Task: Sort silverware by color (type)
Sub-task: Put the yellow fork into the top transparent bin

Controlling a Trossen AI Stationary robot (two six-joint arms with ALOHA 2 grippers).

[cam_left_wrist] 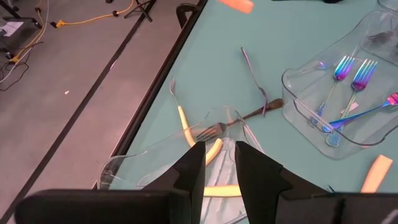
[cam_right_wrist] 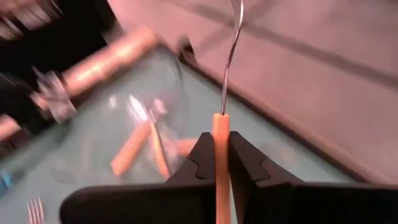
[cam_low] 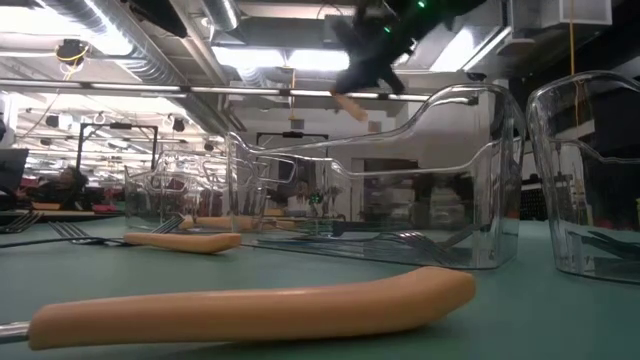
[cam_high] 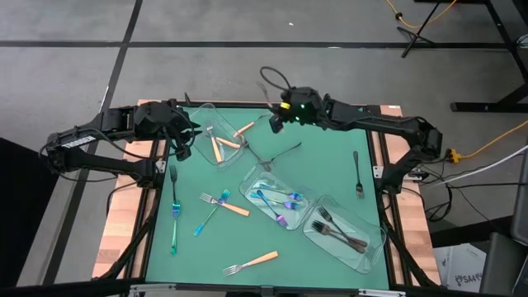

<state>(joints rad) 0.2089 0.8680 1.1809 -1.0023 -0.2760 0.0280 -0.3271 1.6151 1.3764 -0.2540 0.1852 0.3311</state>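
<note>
Overhead, the right claw (cam_high: pixel 276 124) hangs above the far middle of the surface (cam_high: pixel 330 165), pinched tight on an orange-handled fork (cam_right_wrist: pixel 221 140) — its wrist view shows the orange handle squeezed between the two fingers, the thin silver shank running out ahead. Below and beside it sits the far tray (cam_high: pixel 216 136), a clear one with orange-handled pieces already in it, so this fork looks bound for that tray. The left claw (cam_high: pixel 183 148) waits just beside the tray's outer edge, jaws standing part open with nothing between them. Elsewhere: iridescent forks (cam_high: pixel 280 200) lie in the middle tray (cam_high: pixel 250 183), dark forks (cam_high: pixel 338 231) in the near-right tray (cam_high: pixel 375 247); loose on the surface are dark pieces (cam_high: pixel 358 175) — at right, at far left and near the centre — plus several iridescent pieces (cam_high: pixel 175 206) at left and two more orange-handled forks (cam_high: pixel 252 262). Handling, as a judgement: these are light, rigid pieces; the metal shanks look slick and narrow, the orange handles thicker and likely less slippery, so the handle is the better hold, taken across its width near the middle to limit swinging. Flat-lying forks offer little height to pinch. The thin clear trays look light and may skid if bumped.
</note>
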